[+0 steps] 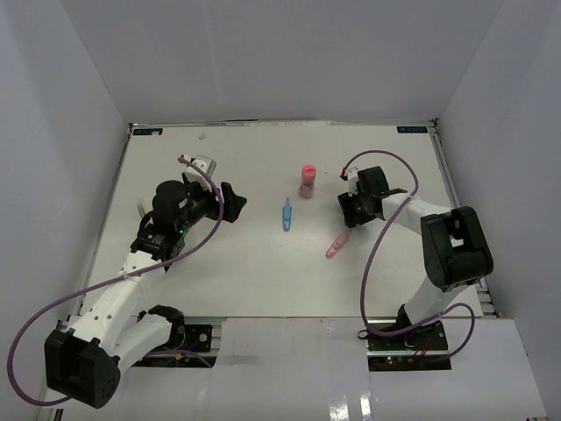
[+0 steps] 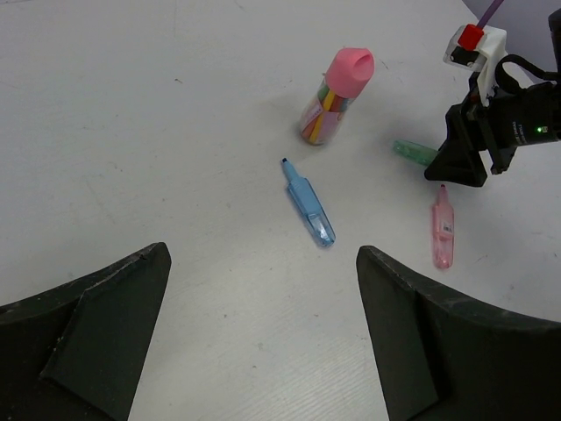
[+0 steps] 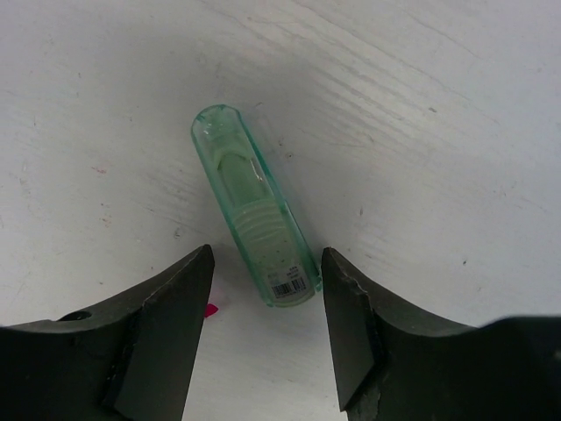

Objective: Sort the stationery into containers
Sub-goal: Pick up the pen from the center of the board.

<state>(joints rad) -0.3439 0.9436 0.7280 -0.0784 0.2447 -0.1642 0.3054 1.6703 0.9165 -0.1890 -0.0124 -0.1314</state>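
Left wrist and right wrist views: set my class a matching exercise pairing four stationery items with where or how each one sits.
Items:
1. pink-capped tube
2. blue pen
3. green highlighter
4. pink highlighter

Places or states:
A. lies between the open fingers of the right gripper
B. stands on end
C. lies flat beside the right gripper, outside its fingers
D. lies flat mid-table, apart from the rest

Pairs: 1-B, 2-D, 3-A, 4-C.

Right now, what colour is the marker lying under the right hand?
The highlighter is translucent green, clearest in the right wrist view.
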